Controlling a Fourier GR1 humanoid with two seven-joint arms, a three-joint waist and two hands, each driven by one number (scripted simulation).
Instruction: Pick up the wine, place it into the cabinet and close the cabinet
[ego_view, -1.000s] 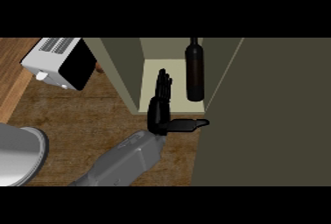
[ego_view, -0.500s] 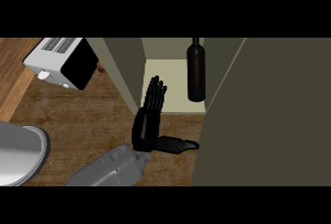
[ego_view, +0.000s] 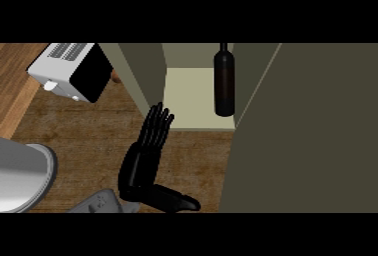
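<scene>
- Nearest to us, low in the head view, we see one robot hand (ego_view: 148, 160) coming up from the bottom edge on a grey forearm. Its fingers (ego_view: 156, 125) are straight and apart, pointing up toward the cabinet, and the thumb (ego_view: 173, 199) sticks out sideways to the right. It holds nothing.
- We cannot say for certain which arm this is; since it enters left of centre, we take it for the left one. The other hand does not show.
- We read the flat, empty pose as that of a hand freed from the bottle, with the palm edge turned toward the opening, ready to meet a door and not to grasp.
- Under the hand lies the brown wooden worktop (ego_view: 81, 130); a pale grey rounded object (ego_view: 22, 175) cuts in at the left edge, too cropped to name.
- Further off at upper left stands a white appliance with a dark front (ego_view: 74, 75), well apart from the hand.
- Beyond the fingertips the cabinet (ego_view: 192, 100) is open, its pale floor showing between olive walls.
- The wine (ego_view: 224, 82), a dark bottle, stands upright inside on that floor, close to the right side, so placing looks done.
- The wide olive panel (ego_view: 310, 130) filling the right of the view seems to be the open door, seen at a steep angle. Swinging it shut is, in our judgement, the step left, and the hand is on the far side from it.
</scene>
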